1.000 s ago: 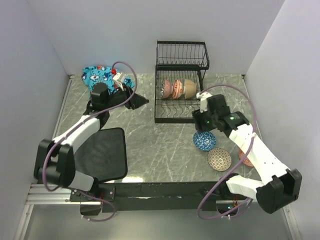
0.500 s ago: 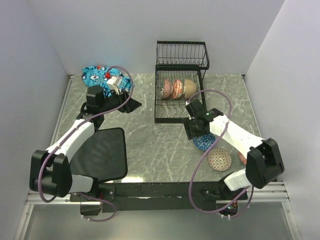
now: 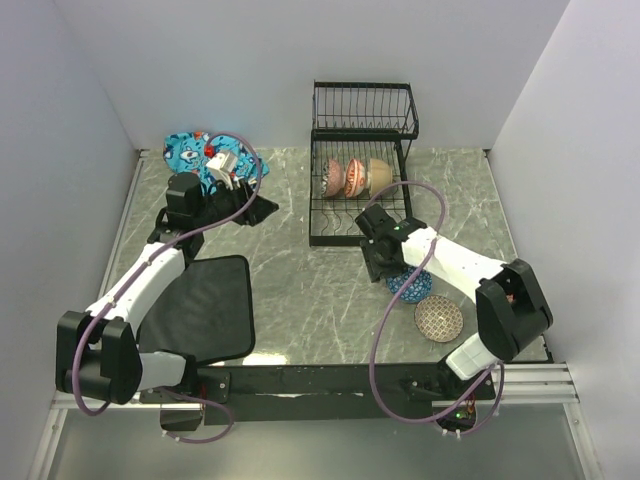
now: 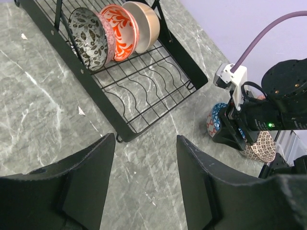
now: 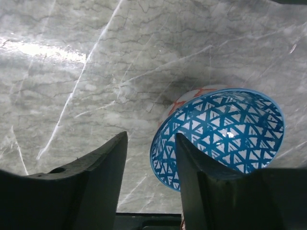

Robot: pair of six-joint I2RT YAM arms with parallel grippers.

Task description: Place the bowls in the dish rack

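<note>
The dish rack (image 3: 362,165) is standing at the far middle of the grey marble surface (image 3: 300,270). Three bowls are sitting on edge in a row on its lower tier: the black-and-white bowl (image 4: 88,38), the red-orange floral bowl (image 4: 120,31) and the cream bowl (image 4: 144,24). At about 5 o'clock from the rack, the blue bowl (image 5: 220,134) is sitting upright on the surface. The brown dotted bowl (image 3: 438,318) is resting just beside it, again at 5 o'clock. The right end effector (image 5: 151,138) is straddling the blue bowl's rim with its fingers partly spread. One finger is reaching over the bowl's inside and the other is standing outside. Bare surface is showing between that outer finger and the rim, so nothing is being clamped. Over at 9 o'clock from the rack, the left end effector (image 4: 145,141) is hanging wide apart and carrying nothing. A blue printed cloth (image 3: 195,150) is lying beyond it, and a black mat (image 3: 205,305) is lying nearer the arm bases.
</note>
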